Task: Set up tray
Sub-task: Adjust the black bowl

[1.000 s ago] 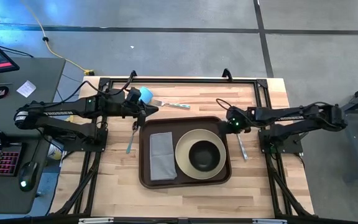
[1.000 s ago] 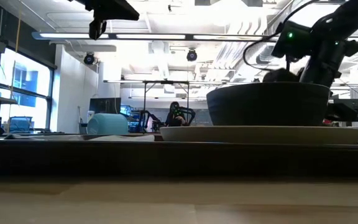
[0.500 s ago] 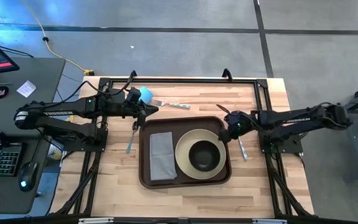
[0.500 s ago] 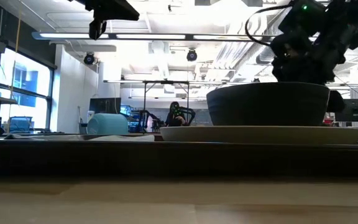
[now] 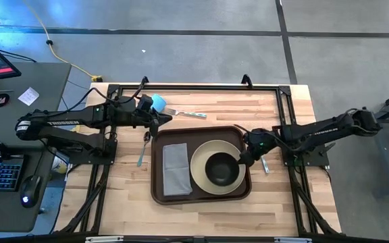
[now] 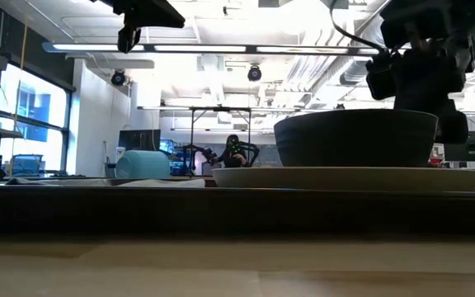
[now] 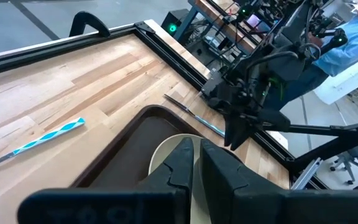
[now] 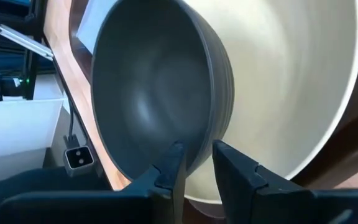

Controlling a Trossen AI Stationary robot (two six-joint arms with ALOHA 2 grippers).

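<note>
Near edge of the pale wooden table (image 5: 208, 216) — bare boards.

Centre: large dark brown rectangular plastic tray (image 5: 158, 196) with raised rim. We judge it stiff, fairly light, smooth; best taken by the rim at a short side, kept level. On it: flat grey napkin (image 5: 175, 169), round beige plate (image 5: 201, 156), dark round bowl (image 5: 223, 169).

Right gripper (image 5: 244, 158) — at the bowl's right rim, fingers (image 8: 166, 171) narrowly parted beside the rim; whether they pinch it, we cannot tell.

Left gripper (image 5: 155, 121) — just off the tray's far-left corner, fingers (image 7: 179, 158) nearly together, empty.

Far edge: blue cup (image 5: 158, 102), blue-handled fork (image 5: 184, 113).
</note>
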